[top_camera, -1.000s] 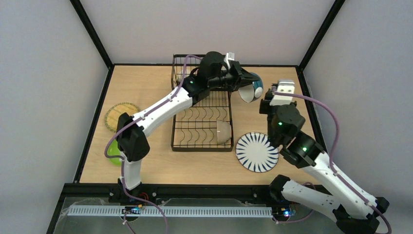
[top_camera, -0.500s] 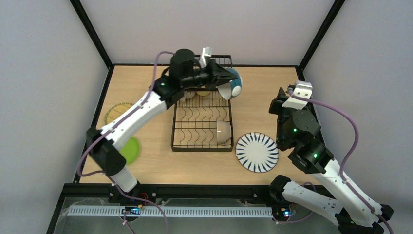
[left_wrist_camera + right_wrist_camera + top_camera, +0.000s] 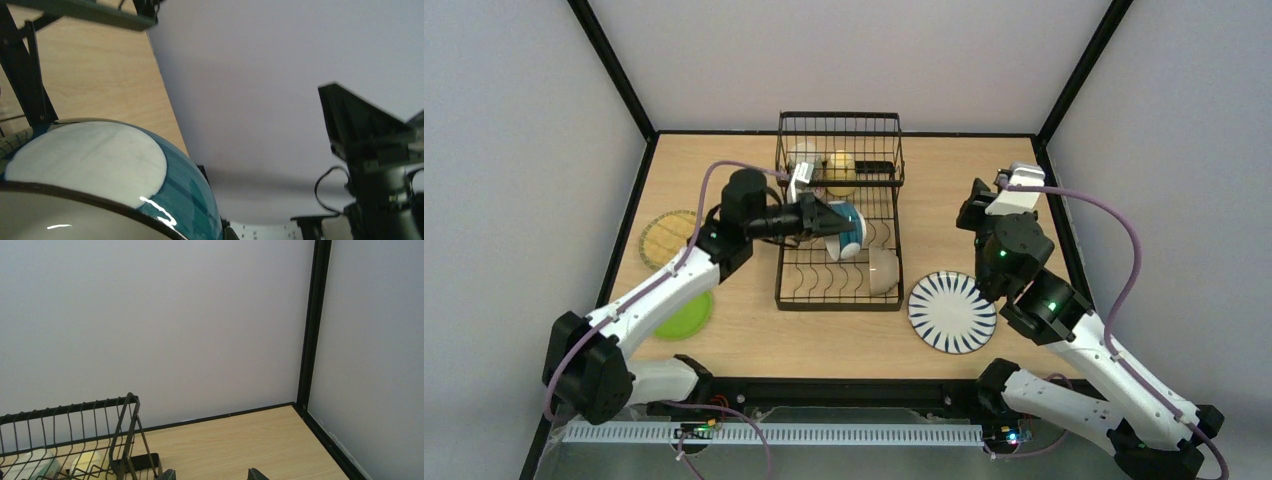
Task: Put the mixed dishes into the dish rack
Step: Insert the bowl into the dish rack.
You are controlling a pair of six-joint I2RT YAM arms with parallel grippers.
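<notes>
My left gripper (image 3: pixel 822 219) is shut on the rim of the blue-white bowl (image 3: pixel 848 229) and holds it tilted on its side over the middle of the black wire dish rack (image 3: pixel 887 296). That bowl (image 3: pixel 105 170) fills the lower left of the left wrist view. A beige mug (image 3: pixel 803 157) and a yellow mug (image 3: pixel 840 172) sit in the rack's raised basket. A white bowl (image 3: pixel 883 270) lies at the rack's near right corner. My right gripper (image 3: pixel 973 209) hangs open and empty to the right of the rack, its fingertips (image 3: pixel 168 474) wide apart.
A white plate with dark radial stripes (image 3: pixel 951 312) lies on the table right of the rack. The yellow woven plate (image 3: pixel 666 236) and the lime-green plate (image 3: pixel 683 316) lie at the left, partly under my left arm. Black frame posts edge the table.
My left arm carried the blue-white bowl from beyond the rack's far right corner leftward and nearer, to over the rack's middle. The right gripper stayed on the right and opened wider.
</notes>
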